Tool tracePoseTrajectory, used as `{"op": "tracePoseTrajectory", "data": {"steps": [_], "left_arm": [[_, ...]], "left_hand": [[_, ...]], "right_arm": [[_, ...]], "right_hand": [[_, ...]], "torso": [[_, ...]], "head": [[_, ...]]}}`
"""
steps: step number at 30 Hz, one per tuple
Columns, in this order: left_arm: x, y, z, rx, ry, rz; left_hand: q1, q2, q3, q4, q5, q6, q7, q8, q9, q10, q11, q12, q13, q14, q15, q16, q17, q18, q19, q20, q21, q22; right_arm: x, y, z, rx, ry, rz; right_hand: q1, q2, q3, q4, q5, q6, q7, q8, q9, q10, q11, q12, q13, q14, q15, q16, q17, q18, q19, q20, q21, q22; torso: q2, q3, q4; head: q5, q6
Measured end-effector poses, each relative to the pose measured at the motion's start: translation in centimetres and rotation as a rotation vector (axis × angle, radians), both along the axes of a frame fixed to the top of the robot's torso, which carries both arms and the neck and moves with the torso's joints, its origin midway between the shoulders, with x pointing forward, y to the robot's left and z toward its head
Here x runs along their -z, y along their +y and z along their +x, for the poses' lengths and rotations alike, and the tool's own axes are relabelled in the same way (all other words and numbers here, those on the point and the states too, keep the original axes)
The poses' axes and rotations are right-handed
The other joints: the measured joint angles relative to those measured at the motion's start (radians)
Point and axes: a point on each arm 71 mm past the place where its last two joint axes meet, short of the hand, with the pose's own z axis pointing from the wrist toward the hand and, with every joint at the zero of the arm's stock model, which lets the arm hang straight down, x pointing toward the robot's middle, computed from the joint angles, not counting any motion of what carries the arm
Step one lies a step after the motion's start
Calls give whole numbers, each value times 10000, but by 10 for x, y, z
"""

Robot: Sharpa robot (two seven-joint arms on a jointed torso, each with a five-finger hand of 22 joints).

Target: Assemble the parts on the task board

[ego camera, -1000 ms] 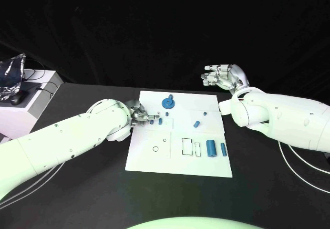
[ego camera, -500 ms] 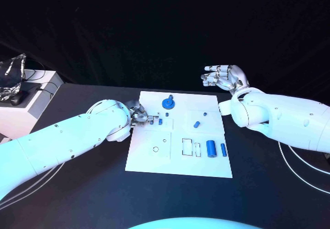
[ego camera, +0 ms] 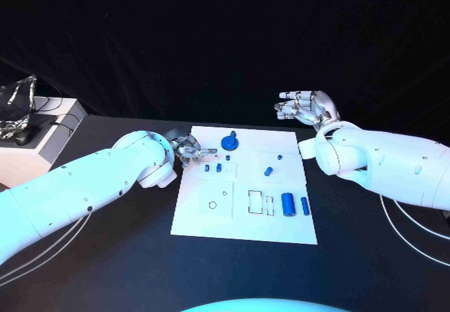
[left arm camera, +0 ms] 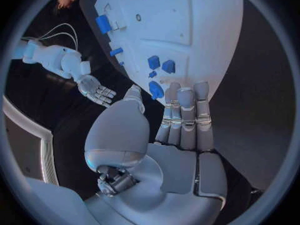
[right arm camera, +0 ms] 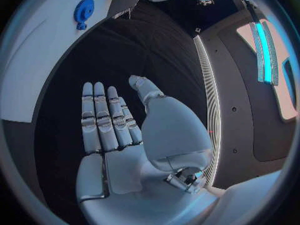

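left hand (ego camera: 190, 151): moved toward the task board's (ego camera: 246, 221) far end, off the two small blue pegs (ego camera: 212, 168) | pegs: earlier just beyond its fingertips, now clear on the near side of the fingers | blue gear (ego camera: 229, 141): now just beyond the fingertips

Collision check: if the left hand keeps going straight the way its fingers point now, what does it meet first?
Probably the task board. In the head view the left hand points mostly down at the board; height above the board is unclear.
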Motion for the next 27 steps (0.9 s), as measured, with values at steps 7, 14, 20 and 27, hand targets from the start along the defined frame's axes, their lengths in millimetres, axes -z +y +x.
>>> {"op": "tracePoseTrajectory", "data": {"steps": [7, 14, 20, 27], "left_arm": [[-5, 8, 1, -100, 31, -1324], [-6, 13, -2, -16, 128, -1646], [-5, 16, -7, 228, 209, -1488], [1, 16, -16, 576, 206, -985]], "left_hand": [[571, 231, -279, -55, 76, -413, 132, 1156, -2424, -284, 106, 351, -1191, -230, 128, 383, -1109, -2, 86, 106, -521, -239], [1026, 463, -301, -259, 117, -387, 105, 1425, -3022, -250, 72, 395, -1466, -168, 67, 657, -1272, -3, 267, 69, -512, -63], [1951, 630, 1187, -1131, 122, 241, -80, 1235, -3291, 339, -178, 225, -1535, 295, -199, 811, -1076, 15, 543, -92, -172, 155], [1479, 354, 2621, -1242, 118, 967, -244, 460, -3609, 998, -376, 16, -1215, 875, -356, 862, -504, 149, 1166, -250, 993, 698]], "right_arm": [[0, -2, 0, 26, 0, -8], [0, -3, 0, 49, 2, -13], [0, -5, -1, 69, 7, -18], [0, -7, -2, 91, 20, -22]], "right_hand": [[0, 0, 0, 0, 0, 0, 0, 0, 0, 0, 0, 0, 0, 0, 0, 0, -8, 0, 0, 0, 0, 0], [0, 0, 0, 0, 0, 0, 0, 0, 0, 0, 0, 0, 0, 0, 0, 0, -8, 1, 0, 0, 0, 0], [0, 0, 0, 1, 6, 0, 0, 0, 0, 0, 0, 0, 0, 0, 0, 0, -7, 0, 0, 0, 0, 0], [0, 0, 0, 1, 39, 0, 0, 0, 0, 0, 0, 0, 0, 0, 0, 0, -7, 1, 0, 0, 0, 0]], "torso": [[-4, 0, 11], [0, -6, 5], [1, -16, 10], [0, -16, 8]], "head": [[1, 34], [1, 61], [-5, 65], [-1, 77]]}}
